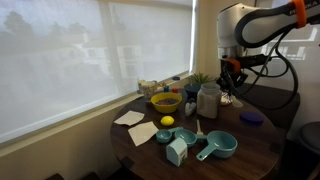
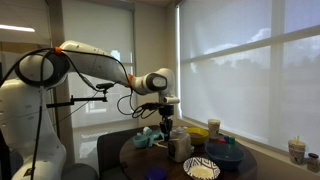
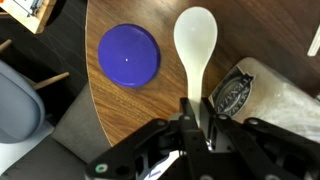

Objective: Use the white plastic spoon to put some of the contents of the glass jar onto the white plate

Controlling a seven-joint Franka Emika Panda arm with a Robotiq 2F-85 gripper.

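Above the table (image 3: 130, 110), the gripper (image 3: 200, 108) clasps the white plastic spoon (image 3: 194, 40) by its handle.

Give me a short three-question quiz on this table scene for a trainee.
1. True or false: the gripper has its fingers shut on the white plastic spoon.
2. In the wrist view, what lies on the table next to the spoon's oval end? A) a red mug B) a blue-purple disc C) a green book
3. Fill in: in an exterior view, the bowl near the glass jar is ____ in colour.
Key: 1 true; 2 B; 3 yellow.
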